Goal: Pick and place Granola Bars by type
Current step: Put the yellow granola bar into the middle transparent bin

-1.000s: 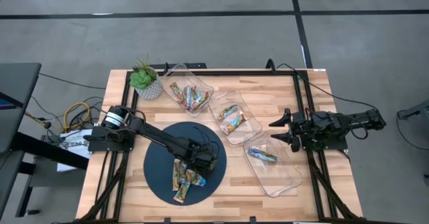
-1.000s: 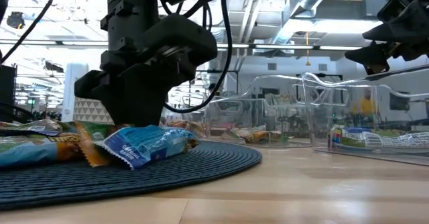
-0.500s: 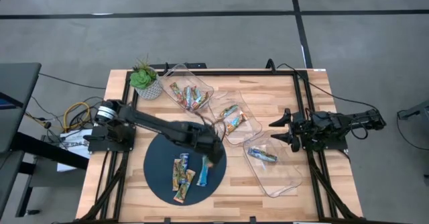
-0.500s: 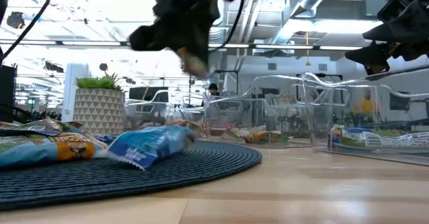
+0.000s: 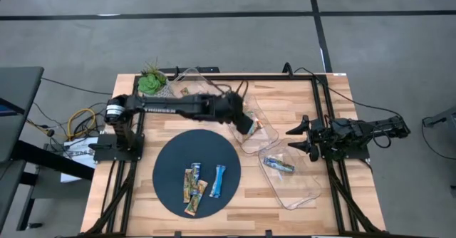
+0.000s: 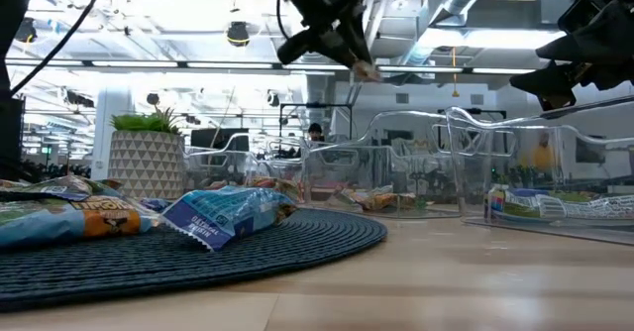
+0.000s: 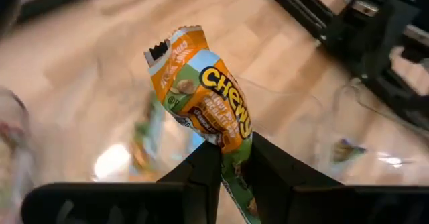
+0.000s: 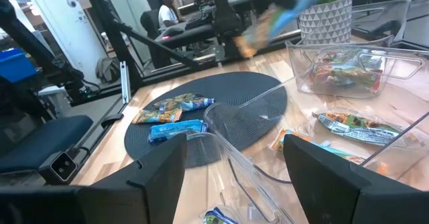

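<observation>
Two end effectors: left (image 7: 231, 160) pinches orange bar (image 7: 204, 93) over middle tray (image 5: 265, 133); right (image 5: 298, 138) spread, idle.

Both arms are dark, almost black, and built from slim tubular links joined by thicker round joints. The left arm (image 5: 171, 108) has a round joint near its base with a pale silver-grey cap, and it stands on a black flat base plate at the table's edge. The right arm (image 5: 356, 132) has the same dark finish, with a blocky body and thin black cables running along it. Each arm ends in two flat, angular black fingers. In the left wrist view the fingers (image 7: 201, 174) look matte and wedge-shaped. In the right wrist view the fingers (image 8: 161, 167) are wide, dark plates with straight edges.
</observation>
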Controlling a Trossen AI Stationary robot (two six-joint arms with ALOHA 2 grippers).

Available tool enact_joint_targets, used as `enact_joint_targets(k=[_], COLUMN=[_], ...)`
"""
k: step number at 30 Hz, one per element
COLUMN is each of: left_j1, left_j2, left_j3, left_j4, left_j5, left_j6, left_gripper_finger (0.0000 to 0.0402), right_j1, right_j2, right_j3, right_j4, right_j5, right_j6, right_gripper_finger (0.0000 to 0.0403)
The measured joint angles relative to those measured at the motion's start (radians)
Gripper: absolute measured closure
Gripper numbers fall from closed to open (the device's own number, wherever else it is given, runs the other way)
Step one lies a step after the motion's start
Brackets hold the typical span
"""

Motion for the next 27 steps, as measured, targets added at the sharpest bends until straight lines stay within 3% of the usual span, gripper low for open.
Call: enact_joint_targets(k=[5, 12, 18, 27], left_j1=[0.074, 0.132, 0.131, 0.127], left_j2=[0.015, 0.078, 0.127, 0.194], left_j3=[0.000, -0.002, 0.000, -0.002], left_j4=[0.036, 0.043, 0.054, 0.058], left_j5=[0.092, 0.238, 0.242, 0.239], left_j6=[0.261, 0.480, 0.599, 0.651], left_gripper_finger=[0.0340, 0.0340, 0.0340, 0.0331], right_j1=[0.000, 0.000, 0.000, 0.000], right_j2=[0.000, 0.002, 0.002, 0.002], right_j3=[0.000, 0.000, 0.000, 0.000], right_j4=[0.000, 0.000, 0.001, 0.003], right_j5=[0.000, 0.000, -0.002, -0.004], right_j6=[0.000, 0.000, 0.000, 0.000], right_gripper_finger=[0.0159, 0.0159, 0.0159, 0.0159])
